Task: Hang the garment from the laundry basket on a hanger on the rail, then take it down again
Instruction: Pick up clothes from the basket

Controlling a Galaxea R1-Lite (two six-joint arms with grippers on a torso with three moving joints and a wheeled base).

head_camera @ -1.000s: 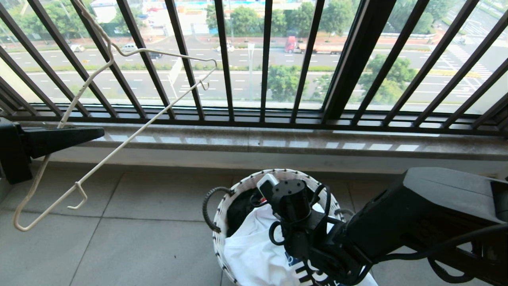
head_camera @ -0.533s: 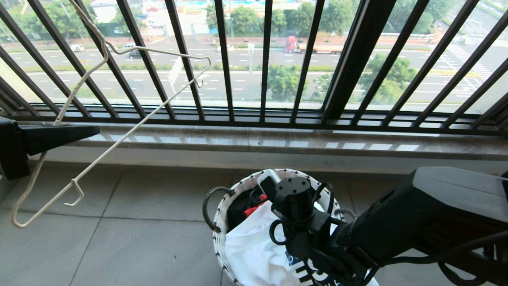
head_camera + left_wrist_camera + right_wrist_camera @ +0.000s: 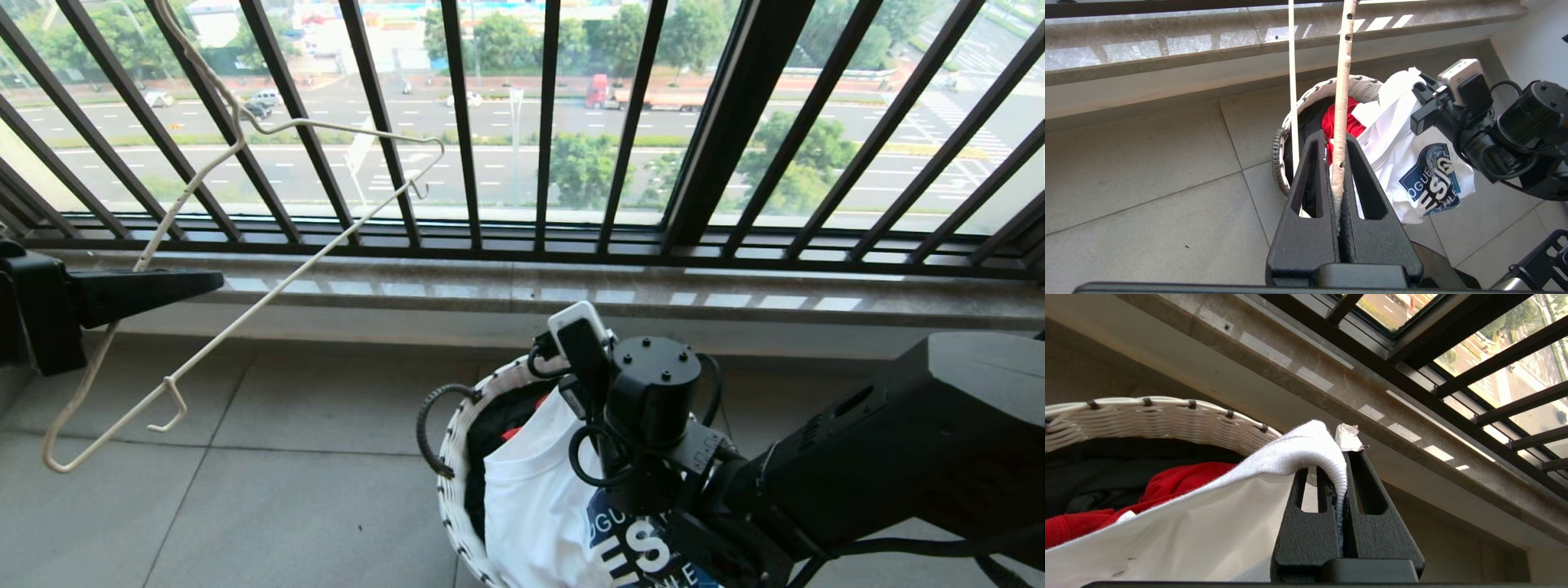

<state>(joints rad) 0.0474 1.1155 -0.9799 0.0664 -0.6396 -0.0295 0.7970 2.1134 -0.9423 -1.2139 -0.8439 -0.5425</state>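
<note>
The garment (image 3: 531, 506), a white T-shirt with a dark blue emblem (image 3: 1431, 179), rises partly out of the laundry basket (image 3: 447, 482) on the floor. My right gripper (image 3: 1341, 457) is shut on the ribbed edge of the garment (image 3: 1208, 522), just above the basket rim (image 3: 1147, 416). In the head view the wrist hides its fingers. At the left, my left gripper (image 3: 216, 282) is shut on the wire of the cream-white hanger (image 3: 245, 310). It holds the hanger tilted in the air before the window. The hanger wire (image 3: 1342, 81) runs between the left gripper's (image 3: 1336, 141) fingers. The rail is out of view.
A black barred window railing (image 3: 547, 122) and a stone sill (image 3: 571, 290) close off the far side. Red cloth (image 3: 1349, 122) and black cloth (image 3: 498, 425) lie in the basket under the T-shirt. Grey floor tiles (image 3: 245, 506) stretch to the basket's left.
My right gripper has shut on the T-shirt's edge and risen, pulling the shirt up so more of the emblem shows. The hanger has swayed slightly in the left gripper.
</note>
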